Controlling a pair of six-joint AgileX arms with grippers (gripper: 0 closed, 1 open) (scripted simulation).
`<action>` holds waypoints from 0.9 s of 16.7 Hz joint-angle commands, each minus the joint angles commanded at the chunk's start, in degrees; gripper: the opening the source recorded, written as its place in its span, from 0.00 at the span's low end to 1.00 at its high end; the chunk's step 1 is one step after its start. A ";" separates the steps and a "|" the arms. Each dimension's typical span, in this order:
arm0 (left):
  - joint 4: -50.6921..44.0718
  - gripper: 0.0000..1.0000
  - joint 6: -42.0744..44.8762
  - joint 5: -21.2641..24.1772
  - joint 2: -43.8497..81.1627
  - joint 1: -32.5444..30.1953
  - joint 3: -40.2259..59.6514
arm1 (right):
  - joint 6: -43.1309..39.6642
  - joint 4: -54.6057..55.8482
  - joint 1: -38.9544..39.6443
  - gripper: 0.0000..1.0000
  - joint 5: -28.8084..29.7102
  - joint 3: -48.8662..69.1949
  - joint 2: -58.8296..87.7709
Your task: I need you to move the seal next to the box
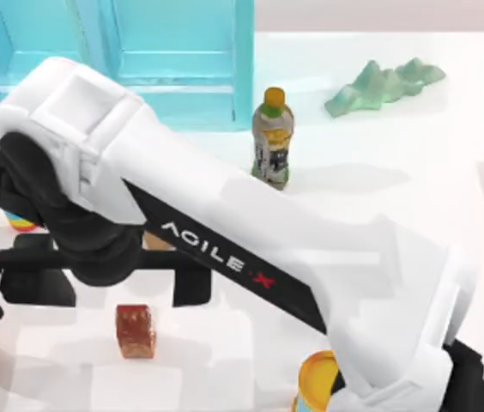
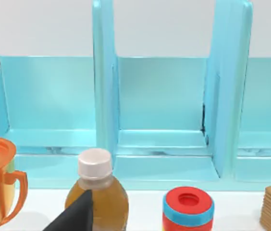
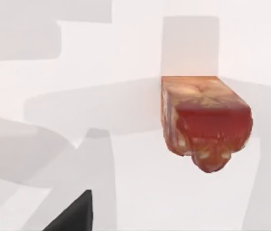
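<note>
Seal [image 1: 136, 330] — glossy, mottled, glazed-looking — on a smooth matt white table [image 1: 396, 206].

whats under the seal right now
The seal sits directly on the bare white table, nothing else beneath it; the right wrist view shows its shadow around it. The contact patch itself is covered by the block.

The top view looks down over the table [image 1: 448, 129]. The left wrist view faces the blue shelf [image 2: 164, 120]. The right wrist view sits close to the seal [image 3: 205, 120], shared with the top view [image 1: 136, 330].

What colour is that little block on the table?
The seal is glossy reddish-brown with pale mottling, clearest in the right wrist view.
</note>
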 joint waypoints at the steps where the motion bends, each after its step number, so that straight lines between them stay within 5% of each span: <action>1: 0.00 1.00 0.00 0.00 0.00 0.00 0.00 | -0.06 0.09 -0.31 1.00 -0.09 -0.10 -0.04; 15: 0.00 1.00 0.00 0.00 0.00 0.00 0.00 | -0.94 -5.10 -0.97 1.00 0.37 31.30 26.08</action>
